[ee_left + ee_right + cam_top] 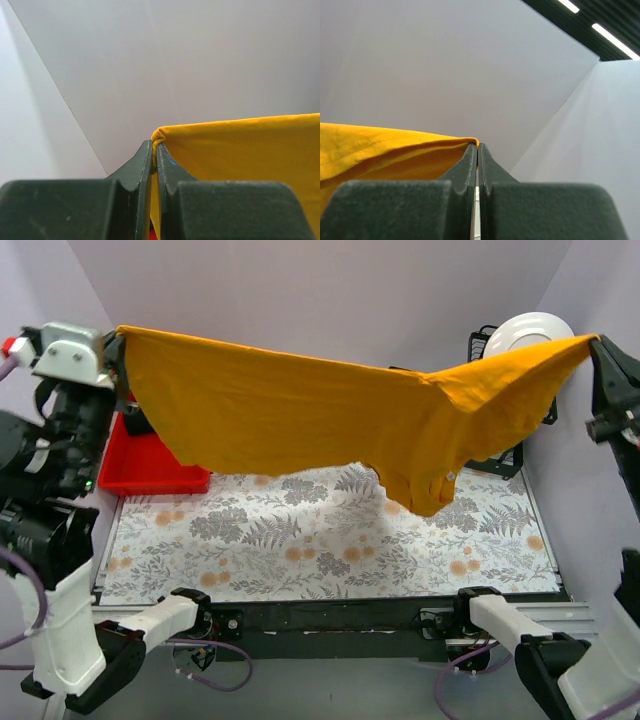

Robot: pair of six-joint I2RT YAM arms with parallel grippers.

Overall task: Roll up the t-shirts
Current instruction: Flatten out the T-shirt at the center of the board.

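The orange-yellow t-shirt (pixel 300 410) hangs stretched in the air above the table, held at both ends. My left gripper (pixel 118 340) is shut on its left corner, high at the far left. In the left wrist view the cloth (pixel 240 150) is pinched at the tips of my left gripper (pixel 154 146). My right gripper (pixel 594 342) is shut on the shirt's right corner, high at the far right. In the right wrist view the cloth (pixel 380 145) runs left from the tips of my right gripper (pixel 477 148). A sleeve (pixel 425 490) dangles lowest, right of centre.
A floral mat (pixel 320 535) covers the table below the shirt. A red bin (pixel 150 460) stands at the back left. A black dish rack (pixel 525 405) with a white plate (pixel 530 335) stands at the back right, partly behind the shirt. White walls close in on three sides.
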